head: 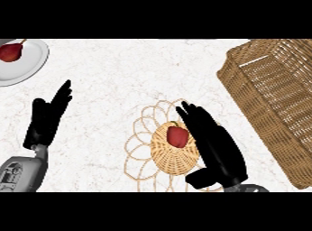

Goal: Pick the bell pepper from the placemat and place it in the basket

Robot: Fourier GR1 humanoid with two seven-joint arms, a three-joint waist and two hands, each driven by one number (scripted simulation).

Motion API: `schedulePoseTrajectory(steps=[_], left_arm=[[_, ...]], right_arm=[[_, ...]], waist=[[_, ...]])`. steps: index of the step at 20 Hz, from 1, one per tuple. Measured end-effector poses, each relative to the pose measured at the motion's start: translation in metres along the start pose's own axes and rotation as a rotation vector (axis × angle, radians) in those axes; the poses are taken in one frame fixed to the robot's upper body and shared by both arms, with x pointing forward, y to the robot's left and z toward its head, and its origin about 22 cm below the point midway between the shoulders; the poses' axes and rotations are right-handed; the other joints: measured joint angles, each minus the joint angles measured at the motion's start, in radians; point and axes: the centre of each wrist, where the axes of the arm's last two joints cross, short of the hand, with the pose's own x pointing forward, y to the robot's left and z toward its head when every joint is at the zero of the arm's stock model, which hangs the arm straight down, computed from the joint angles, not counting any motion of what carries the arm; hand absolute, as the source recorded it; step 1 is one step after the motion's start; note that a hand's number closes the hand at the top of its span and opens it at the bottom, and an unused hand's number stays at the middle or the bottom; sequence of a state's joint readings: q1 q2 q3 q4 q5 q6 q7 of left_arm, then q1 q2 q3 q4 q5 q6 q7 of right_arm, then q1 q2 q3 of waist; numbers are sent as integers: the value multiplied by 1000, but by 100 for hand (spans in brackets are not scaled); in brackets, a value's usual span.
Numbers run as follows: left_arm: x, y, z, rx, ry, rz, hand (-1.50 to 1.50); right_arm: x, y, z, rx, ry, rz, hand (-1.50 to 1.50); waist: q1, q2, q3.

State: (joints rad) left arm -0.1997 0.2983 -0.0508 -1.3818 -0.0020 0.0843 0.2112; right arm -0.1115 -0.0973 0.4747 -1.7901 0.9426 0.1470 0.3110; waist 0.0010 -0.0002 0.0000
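Head view, far left: a white plate [6, 79] carries a red pear-like fruit [9, 53], well apart from the work. Below it the left hand [47, 118] rests open on the counter [119, 76], fingers straight and pointing away from the robot, holding nothing. Toward the middle lies the round woven placemat [171, 162], and on its far half sits the red bell pepper [178, 136], long axis running roughly away from the robot with the stem end farthest. Just to its right is the right hand [215, 144], clearly the nearer one; its fingers are stretched out and not yet curled, reaching past the pepper, which lies on their left side. Whether they touch it I cannot tell. Closing on it would likely mean curling leftward around the pepper. Further right stands the wicker basket [252, 113], mouth open, with bare counter between it and the placemat and nothing in the way.
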Motion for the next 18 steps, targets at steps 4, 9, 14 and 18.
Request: schedulePoseTrajectory(steps=[4, 9, 14, 18], left_arm=[[5, 1, -4, 0, 1, 0, 0], [5, 0, -10, -2, 4, -1, 0], [5, 0, -5, 4, 0, -1, 0], [6, 3, -3, -2, 3, -4, 0]], right_arm=[[-9, 10, -11, 12, -3, -3, -150], [-8, 19, -19, 16, 1, -9, -150], [-16, 31, -29, 41, 23, -5, -150], [-13, 39, -33, 61, 34, -12, -150]], waist=[[0, 0, 0], [-1, 0, 0], [0, 0, 0], [0, 0, 0]])
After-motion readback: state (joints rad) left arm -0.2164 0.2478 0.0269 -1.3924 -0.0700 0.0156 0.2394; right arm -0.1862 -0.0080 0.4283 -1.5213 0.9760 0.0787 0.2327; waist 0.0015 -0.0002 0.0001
